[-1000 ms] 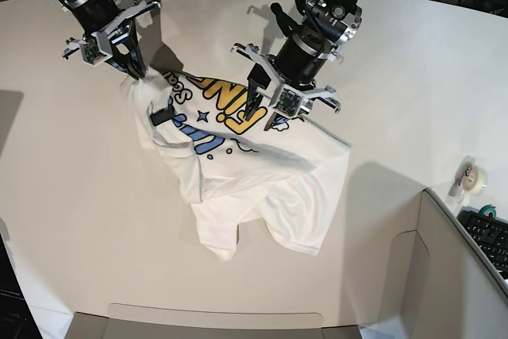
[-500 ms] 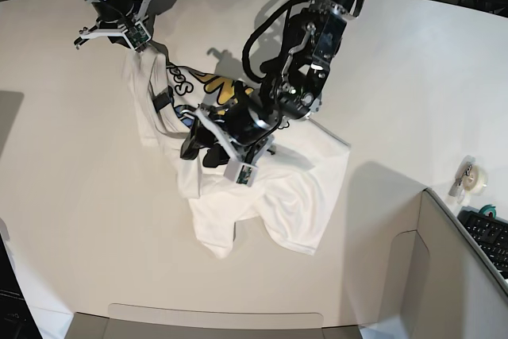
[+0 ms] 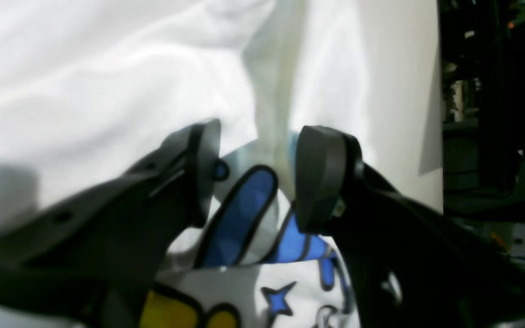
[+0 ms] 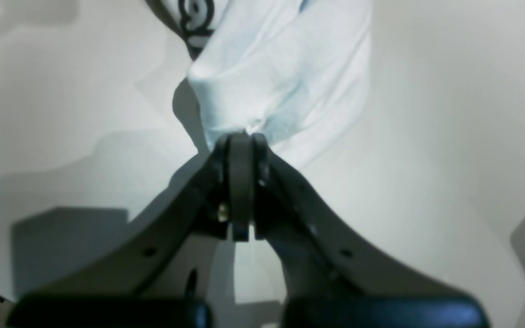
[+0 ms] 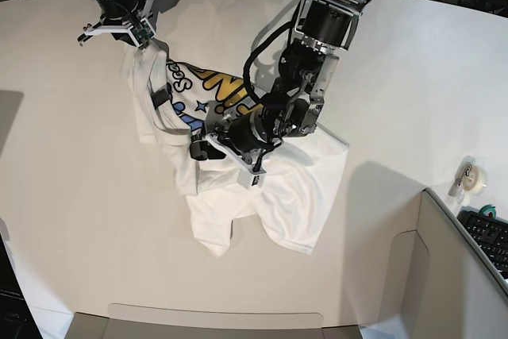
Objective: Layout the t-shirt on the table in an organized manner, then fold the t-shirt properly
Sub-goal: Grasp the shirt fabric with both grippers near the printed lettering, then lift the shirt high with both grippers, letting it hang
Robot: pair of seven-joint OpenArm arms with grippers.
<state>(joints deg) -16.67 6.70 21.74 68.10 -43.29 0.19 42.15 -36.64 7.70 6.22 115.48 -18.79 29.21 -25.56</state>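
Observation:
The white t-shirt (image 5: 270, 196) lies crumpled on the white table (image 5: 79, 220), its blue and yellow letter print (image 5: 208, 89) facing up. My right gripper (image 5: 141, 45) at the far left is shut on a bunched corner of the t-shirt (image 4: 271, 73), and the right wrist view shows the jaws pressed together (image 4: 242, 141). My left gripper (image 5: 200, 148) reaches low over the shirt's middle. In the left wrist view it (image 3: 255, 177) stands open, with blue print (image 3: 239, 218) showing between its fingers.
A tape roll (image 5: 471, 177) sits near the right edge of the table. A grey box-like panel (image 5: 444, 275) and a keyboard (image 5: 488, 236) stand at the lower right. A grey strip (image 5: 214, 319) runs along the front edge.
My left arm has swung from the print's right side down and leftward to the shirt's middle, its jaws wider. My right gripper has pulled its shirt corner farther back.

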